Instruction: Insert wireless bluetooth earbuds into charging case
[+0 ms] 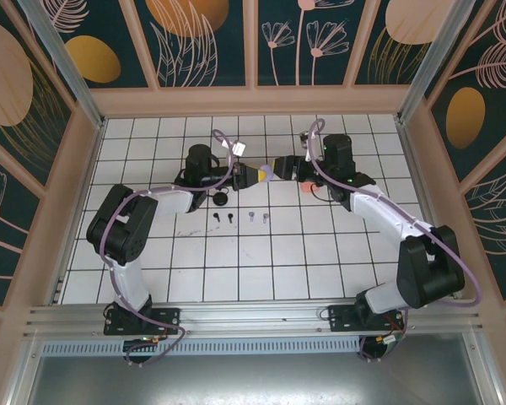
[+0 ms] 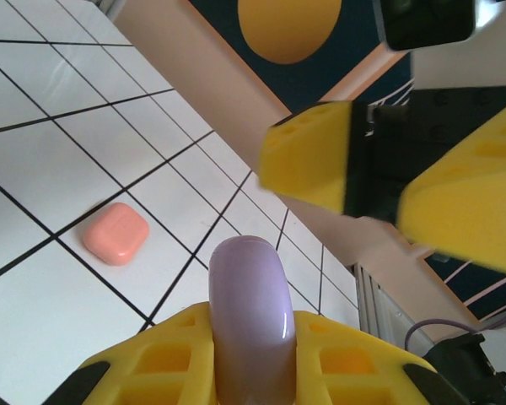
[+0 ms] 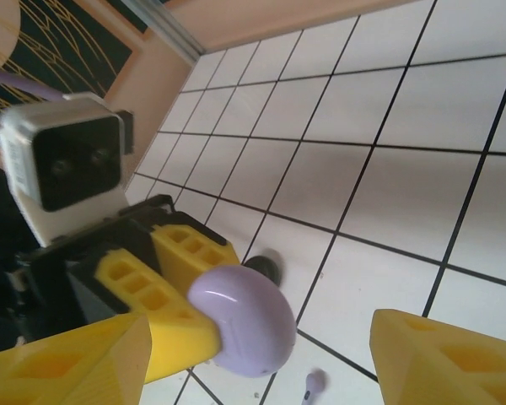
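White gridded tabletop, patterned panels behind. Your left gripper (image 2: 251,359) is clamped on the lilac case (image 2: 246,287), held off the tiles at centre-far; the case appears closed. Your right gripper (image 2: 379,181) faces it, jaws apart, touching nothing. The lilac earbuds (image 1: 251,218) lie loose on the tiles nearer you, beside the black earbuds (image 1: 230,217). The coral case (image 2: 115,234) sits to the right.

Judgement: the lid wants opening first. Approach square to the seam and catch the lid edge only. Keep the left hold firm, since the smooth shell looks liable to twist.
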`<action>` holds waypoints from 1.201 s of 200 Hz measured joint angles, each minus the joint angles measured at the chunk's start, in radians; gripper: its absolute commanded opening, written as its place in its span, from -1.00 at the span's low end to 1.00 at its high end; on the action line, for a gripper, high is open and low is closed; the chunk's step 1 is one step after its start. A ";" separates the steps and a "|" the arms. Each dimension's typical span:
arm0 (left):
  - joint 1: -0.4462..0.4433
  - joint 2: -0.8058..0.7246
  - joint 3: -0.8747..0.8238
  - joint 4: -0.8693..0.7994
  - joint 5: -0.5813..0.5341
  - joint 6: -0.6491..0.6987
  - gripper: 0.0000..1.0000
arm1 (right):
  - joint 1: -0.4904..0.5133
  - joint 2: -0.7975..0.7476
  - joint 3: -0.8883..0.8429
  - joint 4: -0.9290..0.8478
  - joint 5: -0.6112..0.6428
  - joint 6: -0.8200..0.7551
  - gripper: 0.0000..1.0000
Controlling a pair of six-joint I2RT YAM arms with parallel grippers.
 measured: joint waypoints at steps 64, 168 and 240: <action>0.000 -0.010 0.018 -0.022 0.010 0.005 -1.00 | 0.026 0.062 0.000 0.013 -0.008 -0.003 0.24; 0.002 -0.096 0.017 -0.035 0.006 0.020 -1.00 | -0.050 0.047 -0.108 0.082 0.003 0.064 0.10; 0.002 -0.095 0.016 -0.021 0.014 0.011 -1.00 | -0.040 -0.112 -0.140 0.164 -0.094 0.111 0.02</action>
